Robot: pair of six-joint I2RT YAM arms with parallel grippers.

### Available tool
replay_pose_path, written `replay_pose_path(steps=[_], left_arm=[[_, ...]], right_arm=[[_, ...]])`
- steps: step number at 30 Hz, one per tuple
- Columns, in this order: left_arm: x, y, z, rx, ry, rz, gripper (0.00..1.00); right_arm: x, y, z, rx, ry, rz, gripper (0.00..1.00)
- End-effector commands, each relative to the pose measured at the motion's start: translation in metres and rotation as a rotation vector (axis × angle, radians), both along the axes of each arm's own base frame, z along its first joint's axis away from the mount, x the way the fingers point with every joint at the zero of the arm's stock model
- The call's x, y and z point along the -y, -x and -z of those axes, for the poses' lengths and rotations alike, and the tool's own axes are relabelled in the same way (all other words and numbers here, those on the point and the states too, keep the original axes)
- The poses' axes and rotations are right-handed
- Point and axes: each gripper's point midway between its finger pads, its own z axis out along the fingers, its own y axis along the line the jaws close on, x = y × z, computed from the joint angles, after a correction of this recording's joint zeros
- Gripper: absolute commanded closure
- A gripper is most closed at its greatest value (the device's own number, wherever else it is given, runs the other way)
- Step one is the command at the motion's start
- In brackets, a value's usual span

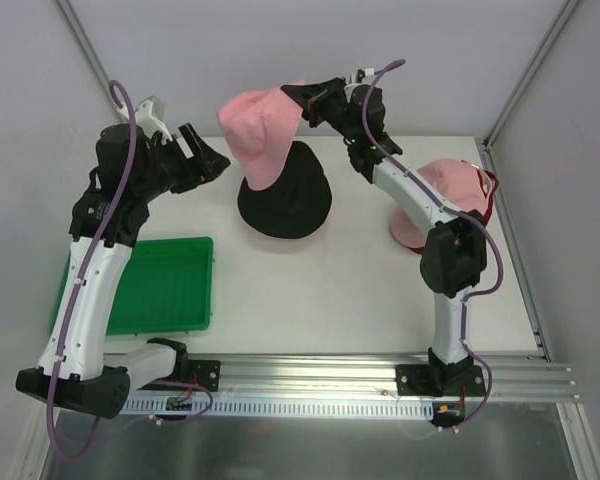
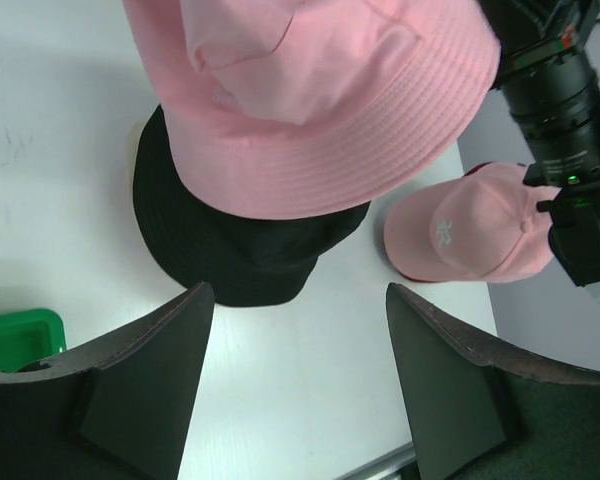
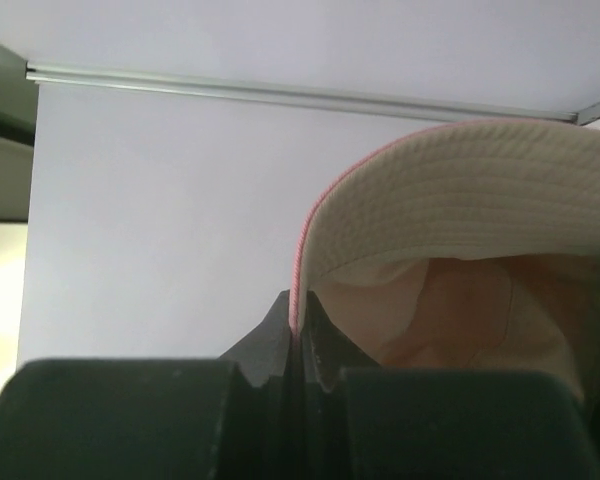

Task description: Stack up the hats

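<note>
Black-fingered right tool [image 1: 310, 100] is clamped on the brim edge of the pink bucket hat [image 1: 260, 135], holding it lifted and tilted. The hat hangs left of the tool, over the crown of the black bucket hat [image 1: 290, 205], which lies on the worktop [image 1: 320, 290]; contact between the two is unclear. Left tool [image 1: 205, 160] has jaws spread wide and empty, just left of both hats and pointed at them. Pink baseball cap [image 1: 445, 185] sits on a red cap [image 1: 490, 195] at far right, behind the right arm. Green tray [image 1: 170, 285] lies near left.
</note>
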Motion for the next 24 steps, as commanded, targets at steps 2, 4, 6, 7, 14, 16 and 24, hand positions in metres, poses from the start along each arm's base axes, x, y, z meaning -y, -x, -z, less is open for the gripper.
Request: replay_pose_path(steps=[2,4,6,7,14,16,24], left_arm=[[0.008,-0.003,0.013,-0.012,0.021,0.029,0.3],[0.011,-0.003,0.016,-0.015,0.025,0.04,0.3],[0.014,-0.004,0.022,-0.025,0.024,0.045,0.3],[0.014,-0.005,0.025,-0.03,0.025,0.046,0.3],[0.024,-0.012,0.057,-0.084,0.034,0.056,0.32],[0.027,-0.016,0.066,-0.096,0.035,0.056,0.33],[0.035,-0.028,0.095,-0.154,0.025,0.042,0.37]], right_arm=[[0.029,0.017,-0.069,0.135,-0.17,0.033,1.0],[0.034,0.016,-0.048,0.108,-0.163,0.037,1.0],[0.041,0.023,-0.034,0.096,-0.151,0.038,1.0],[0.044,0.024,-0.03,0.094,-0.148,0.039,1.0],[0.055,0.052,-0.007,0.115,-0.162,-0.01,1.0],[0.055,0.057,0.005,0.107,-0.162,-0.02,1.0],[0.061,0.068,0.045,0.076,-0.144,-0.059,1.0]])
